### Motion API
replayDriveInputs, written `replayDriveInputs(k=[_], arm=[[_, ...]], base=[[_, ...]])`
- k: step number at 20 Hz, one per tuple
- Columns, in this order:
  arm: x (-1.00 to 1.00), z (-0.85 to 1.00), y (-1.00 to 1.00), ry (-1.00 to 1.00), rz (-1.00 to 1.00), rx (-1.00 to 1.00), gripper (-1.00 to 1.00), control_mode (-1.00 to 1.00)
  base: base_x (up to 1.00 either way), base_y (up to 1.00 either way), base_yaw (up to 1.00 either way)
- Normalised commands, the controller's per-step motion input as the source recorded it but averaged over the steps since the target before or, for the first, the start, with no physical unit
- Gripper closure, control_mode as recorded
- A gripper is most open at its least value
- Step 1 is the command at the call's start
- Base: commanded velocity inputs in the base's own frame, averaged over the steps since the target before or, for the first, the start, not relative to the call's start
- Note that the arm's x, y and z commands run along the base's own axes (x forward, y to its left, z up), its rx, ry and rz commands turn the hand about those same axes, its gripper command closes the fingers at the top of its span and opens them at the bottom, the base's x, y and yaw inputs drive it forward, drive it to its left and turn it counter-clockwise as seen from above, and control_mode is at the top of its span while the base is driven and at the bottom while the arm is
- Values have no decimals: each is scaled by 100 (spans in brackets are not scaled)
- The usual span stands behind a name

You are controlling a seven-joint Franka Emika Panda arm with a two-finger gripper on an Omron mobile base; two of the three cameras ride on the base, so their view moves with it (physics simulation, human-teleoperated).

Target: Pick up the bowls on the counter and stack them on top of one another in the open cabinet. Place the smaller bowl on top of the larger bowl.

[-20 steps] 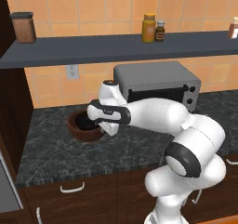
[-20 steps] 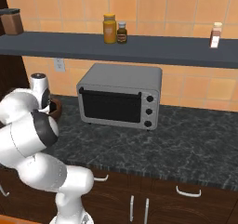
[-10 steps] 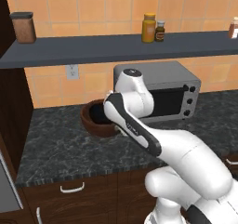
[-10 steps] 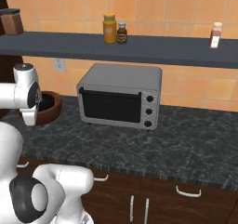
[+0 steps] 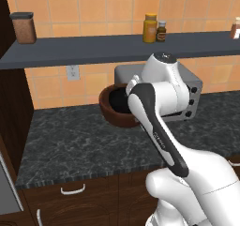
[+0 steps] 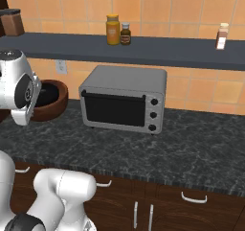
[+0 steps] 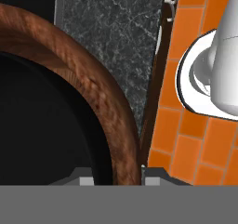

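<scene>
The gripper [image 7: 114,180] pinches the wooden bowl's [image 5: 115,109] rim, holding it tilted above the counter [image 5: 84,143], left of the toaster oven [image 6: 125,99]. Next, I'd judge, up onto the shelf [image 5: 93,49].

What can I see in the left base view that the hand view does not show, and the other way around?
Left base view alone: the shelf with a brown canister, an orange jar and a small dark bottle, the toaster oven behind the arm, and the drawer handles.

Hand view alone: the gripper with the wooden bowl's rim between its fingertips.

Both: the wooden bowl, its dark inside, the speckled counter and the orange tiles.
</scene>
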Motion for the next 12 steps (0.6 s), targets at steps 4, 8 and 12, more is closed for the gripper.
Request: replayDriveInputs(k=[4, 8, 12], arm=[[-1, 100, -29, -31, -6, 0, 100, -100], [0, 100, -14, -40, -2, 0, 100, -100], [9, 100, -22, -12, 0, 0, 100, -100]], base=[[0, 0, 0], [0, 0, 0], [0, 0, 0]])
